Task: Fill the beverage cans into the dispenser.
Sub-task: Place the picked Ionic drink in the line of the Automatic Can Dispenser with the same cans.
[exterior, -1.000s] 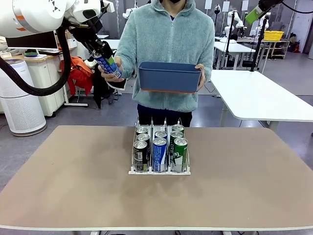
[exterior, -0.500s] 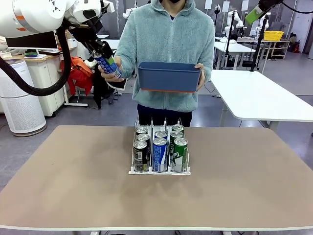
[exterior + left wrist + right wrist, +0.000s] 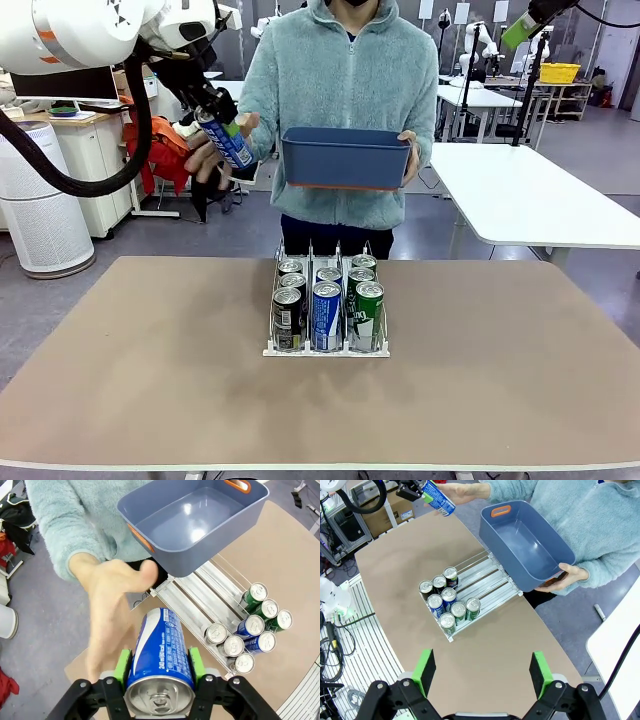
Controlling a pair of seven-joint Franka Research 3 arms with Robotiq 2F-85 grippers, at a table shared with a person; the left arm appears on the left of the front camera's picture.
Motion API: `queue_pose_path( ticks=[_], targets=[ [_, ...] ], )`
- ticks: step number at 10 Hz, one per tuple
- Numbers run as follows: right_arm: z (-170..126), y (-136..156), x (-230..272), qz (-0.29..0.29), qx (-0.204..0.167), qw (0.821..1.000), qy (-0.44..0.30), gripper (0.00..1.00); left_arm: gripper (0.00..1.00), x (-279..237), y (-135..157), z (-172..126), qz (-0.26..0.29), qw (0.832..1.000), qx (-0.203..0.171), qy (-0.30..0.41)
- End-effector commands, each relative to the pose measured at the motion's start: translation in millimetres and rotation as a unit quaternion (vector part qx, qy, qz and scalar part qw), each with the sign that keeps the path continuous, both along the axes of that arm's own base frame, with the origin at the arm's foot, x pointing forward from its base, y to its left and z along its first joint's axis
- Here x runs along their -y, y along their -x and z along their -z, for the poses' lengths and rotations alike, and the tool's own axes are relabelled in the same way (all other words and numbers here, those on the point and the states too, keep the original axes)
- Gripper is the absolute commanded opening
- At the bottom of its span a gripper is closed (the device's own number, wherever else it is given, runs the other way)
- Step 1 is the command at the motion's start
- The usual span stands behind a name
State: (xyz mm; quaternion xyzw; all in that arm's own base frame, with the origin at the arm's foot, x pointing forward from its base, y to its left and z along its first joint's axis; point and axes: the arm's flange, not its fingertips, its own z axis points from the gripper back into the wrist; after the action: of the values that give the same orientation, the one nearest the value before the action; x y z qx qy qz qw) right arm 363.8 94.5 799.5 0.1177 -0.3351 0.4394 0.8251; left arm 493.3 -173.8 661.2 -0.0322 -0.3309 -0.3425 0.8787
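Note:
My left gripper (image 3: 222,130) is raised at the far left, shut on a blue beverage can (image 3: 229,143). In the left wrist view the blue can (image 3: 160,652) sits between the green pads (image 3: 122,666), silver top toward the camera. A person's open hand (image 3: 203,156) hovers just behind it, apart from the can. The clear dispenser (image 3: 311,253) stands mid-table with several black, blue and green cans (image 3: 327,312) at the front of its three lanes. High above the table, my right gripper (image 3: 482,680) is open and holds nothing.
The person at the far edge holds an empty dark blue bin (image 3: 347,158) with one hand, above and behind the dispenser. The back halves of the dispenser lanes (image 3: 189,600) are bare. A white table (image 3: 530,195) stands at the right behind.
The person's hand, wrapped around the blue can before, has opened and come off it. My left gripper has shifted slightly right with the can. The right arm is still.

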Motion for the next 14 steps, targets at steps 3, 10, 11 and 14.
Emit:
queue_pose_path(
  ticks=[3,10,11,14],
  targets=[
    [1.1,1.3,-3.0,0.004,-0.001,1.0,-0.006,1.0,0.57,-1.8,6.8,2.1,-0.021,1.0,0.006,0.001],
    [1.1,1.3,-3.0,0.004,-0.001,1.0,-0.006,1.0,0.57,67.6,67.4,34.0,0.006,0.997,-0.072,-0.039],
    [1.1,1.3,-3.0,0.004,-0.001,1.0,-0.006,1.0,0.57,78.7,74.0,36.9,0.005,0.997,-0.071,-0.033],
    [1.1,1.3,-3.0,0.004,-0.001,1.0,-0.006,1.0,0.57,78.9,67.8,38.2,0.02,0.996,-0.085,-0.036]
  ],
)
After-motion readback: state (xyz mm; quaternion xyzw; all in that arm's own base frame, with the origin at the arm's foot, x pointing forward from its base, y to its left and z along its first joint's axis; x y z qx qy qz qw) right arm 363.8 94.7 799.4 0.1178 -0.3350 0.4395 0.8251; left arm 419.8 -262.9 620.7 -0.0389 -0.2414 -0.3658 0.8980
